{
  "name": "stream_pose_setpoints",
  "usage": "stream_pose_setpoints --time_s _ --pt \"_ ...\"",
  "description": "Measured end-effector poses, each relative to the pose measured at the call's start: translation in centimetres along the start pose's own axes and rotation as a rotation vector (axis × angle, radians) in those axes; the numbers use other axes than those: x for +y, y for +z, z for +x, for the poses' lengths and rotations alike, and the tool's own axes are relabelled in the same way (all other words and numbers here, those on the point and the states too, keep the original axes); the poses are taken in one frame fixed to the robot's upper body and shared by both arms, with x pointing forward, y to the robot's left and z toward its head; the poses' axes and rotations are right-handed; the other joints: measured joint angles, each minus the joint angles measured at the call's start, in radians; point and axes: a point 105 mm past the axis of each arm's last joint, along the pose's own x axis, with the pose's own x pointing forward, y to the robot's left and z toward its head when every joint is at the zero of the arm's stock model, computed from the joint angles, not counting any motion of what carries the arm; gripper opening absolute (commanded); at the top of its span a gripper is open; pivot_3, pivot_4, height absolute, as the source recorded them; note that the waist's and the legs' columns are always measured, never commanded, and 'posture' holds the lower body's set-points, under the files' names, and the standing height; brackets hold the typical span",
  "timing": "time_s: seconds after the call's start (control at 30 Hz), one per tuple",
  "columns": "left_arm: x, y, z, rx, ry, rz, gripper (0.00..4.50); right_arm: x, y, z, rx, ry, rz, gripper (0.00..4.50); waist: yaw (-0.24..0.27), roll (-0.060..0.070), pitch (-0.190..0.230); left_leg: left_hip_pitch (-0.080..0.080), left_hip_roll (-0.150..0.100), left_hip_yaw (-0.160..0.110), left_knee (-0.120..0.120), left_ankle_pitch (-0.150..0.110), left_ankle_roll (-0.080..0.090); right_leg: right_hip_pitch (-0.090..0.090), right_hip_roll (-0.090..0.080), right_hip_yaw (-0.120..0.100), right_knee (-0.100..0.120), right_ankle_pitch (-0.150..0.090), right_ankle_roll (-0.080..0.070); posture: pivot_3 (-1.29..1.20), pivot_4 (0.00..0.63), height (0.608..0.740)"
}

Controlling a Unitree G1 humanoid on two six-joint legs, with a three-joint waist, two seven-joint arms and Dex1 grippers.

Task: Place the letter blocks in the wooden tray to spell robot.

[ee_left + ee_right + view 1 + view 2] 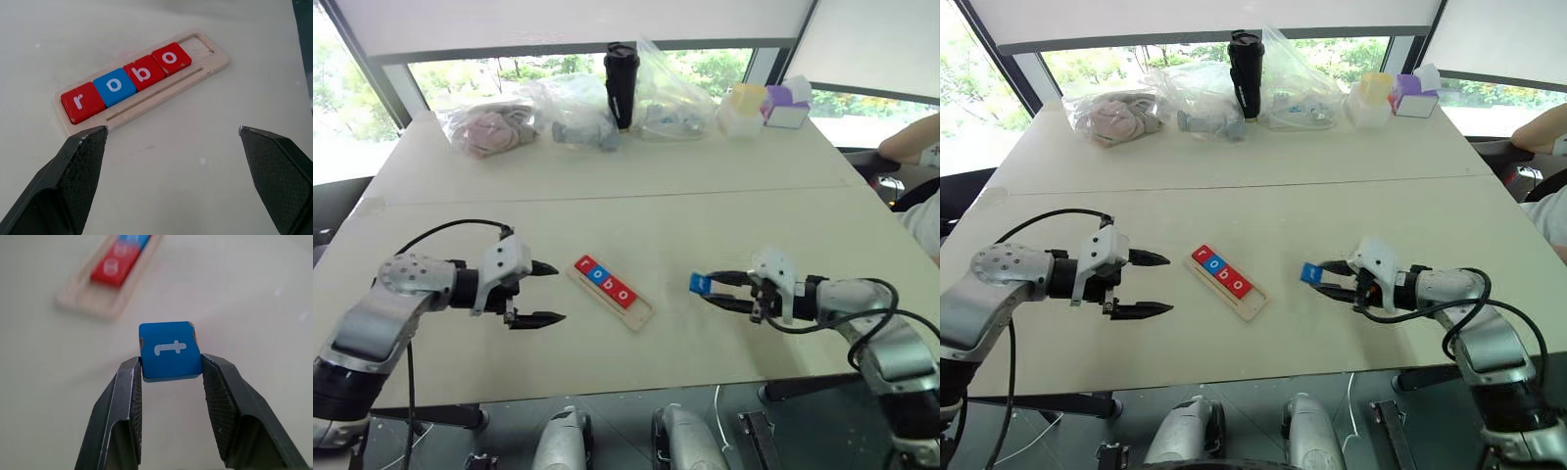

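The wooden tray (210,63) lies slanted at the table's middle. In it sit letter blocks in a row: red r (82,102), blue o (114,86), red b (143,73), red o (171,58); the slot past the last o is bare. To its left my left gripper (546,293) hovers open, holding nothing. To the tray's right my right gripper (713,291) is shut on a blue t block (170,350), lifted above the table and apart from the tray (95,296).
At the table's far edge stand a black bottle (621,84), clear plastic bags (548,110) with soft items, and yellow (744,106) and purple (787,104) boxes. A person's arm (913,142) shows at the far right.
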Motion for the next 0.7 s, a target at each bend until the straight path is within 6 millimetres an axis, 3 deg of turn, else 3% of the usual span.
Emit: stream_pose_setpoints --time_s 0.2,0.37,0.5,0.7 --pt "0.1 0.5 0.1 -0.011 -0.012 0.028 4.5 2.6 0.6 3.8 -0.006 -0.153 0.212 1.21 -0.002 0.0 0.0 -0.001 0.0 0.0 0.0 0.0 0.0 -0.002 -0.001 0.0 0.0 0.0 -0.001 0.0 0.15 0.74" --pt "0.3 0.6 0.2 -0.007 -0.015 0.033 4.5 3.4 1.3 5.9 0.018 -0.245 0.275 1.21 -0.001 0.0 0.0 -0.007 -0.001 0.0 0.001 0.0 0.0 -0.006 -0.001 0.0 -0.001 0.0 -0.001 0.0 0.15 0.74" --pt "0.4 0.8 0.3 -0.011 -0.018 0.039 4.5 5.6 0.9 7.3 0.055 -0.204 0.327 1.21 -0.003 0.0 0.0 -0.011 -0.001 0.0 0.001 0.0 0.0 -0.008 -0.001 0.0 -0.001 0.0 0.0 0.0 0.15 0.74" --pt "0.5 0.6 0.2 -0.01 -0.025 0.03 4.5 5.9 -0.6 6.7 0.146 -0.178 0.318 1.21 -0.003 0.0 0.0 -0.012 -0.001 0.0 0.003 0.0 0.0 -0.008 -0.001 -0.001 -0.001 0.0 0.0 0.0 0.15 0.74"
